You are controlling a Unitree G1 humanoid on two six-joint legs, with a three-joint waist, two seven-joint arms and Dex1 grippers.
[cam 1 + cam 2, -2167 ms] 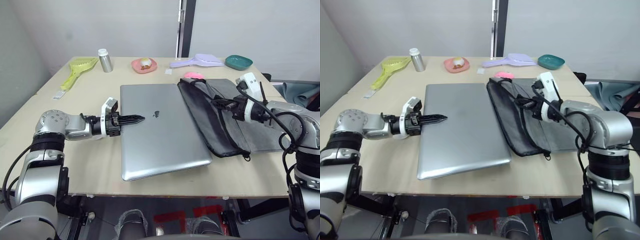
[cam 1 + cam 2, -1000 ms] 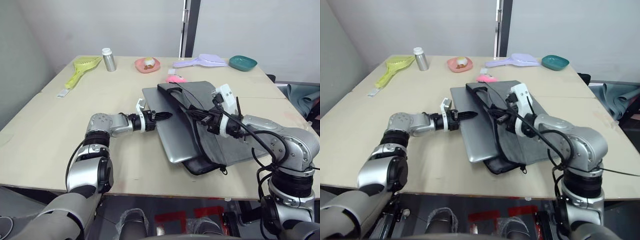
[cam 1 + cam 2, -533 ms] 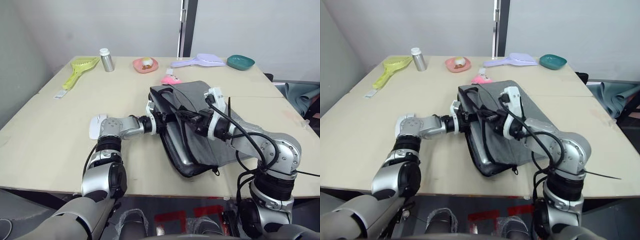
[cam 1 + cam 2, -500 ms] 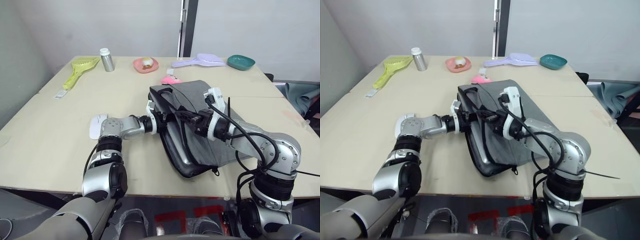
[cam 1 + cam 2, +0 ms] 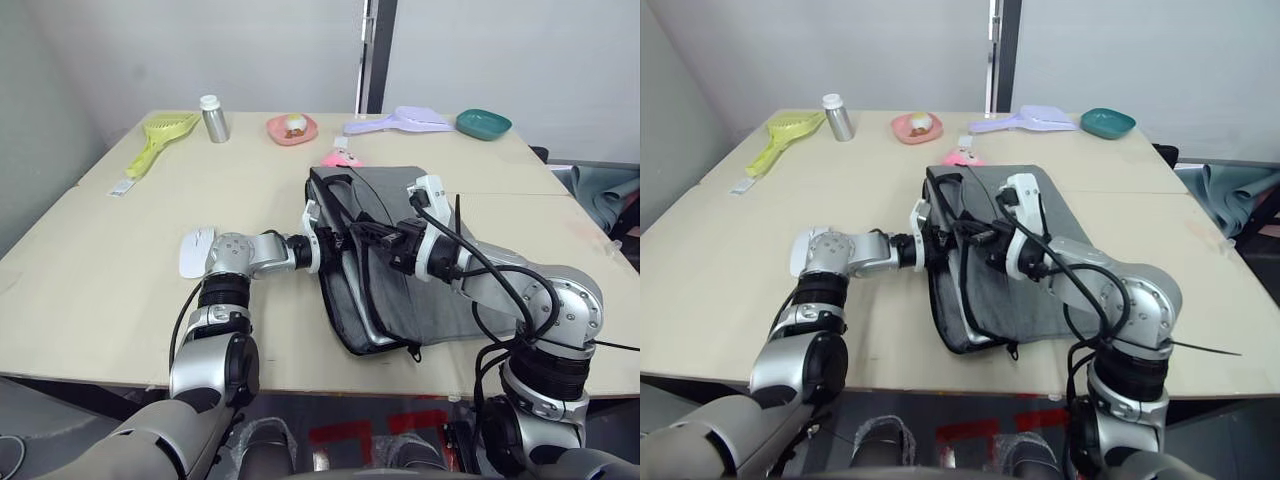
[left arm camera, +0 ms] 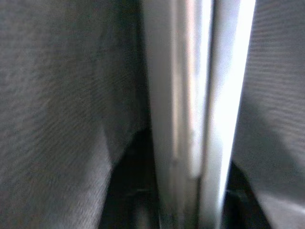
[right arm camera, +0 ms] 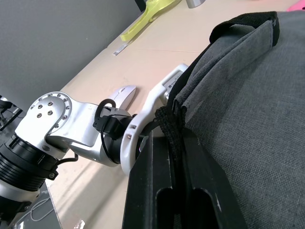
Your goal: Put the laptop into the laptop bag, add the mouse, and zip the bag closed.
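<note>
Since the earlier frame, the laptop (image 6: 190, 95) had slid almost fully inside the laptop bag (image 5: 420, 290). The right claw (image 7: 174, 138) clenched the bag's edge, apparently to hold the mouth open. Left claw (image 5: 322, 243) state: slightly open. The mouse (image 5: 196, 251) lay on the bench (image 5: 100, 260).

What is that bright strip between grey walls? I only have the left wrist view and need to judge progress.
Observer: That is the edge of the laptop, inside the mouth of the laptop bag.
Operator: What holds the bag open?
Observer: The right gripper, clamped on the bag's black-trimmed edge, lifts the upper flap.
Operator: And the mouse?
Observer: The mouse lies on the table, outside the bag, beside the left forearm.
</note>
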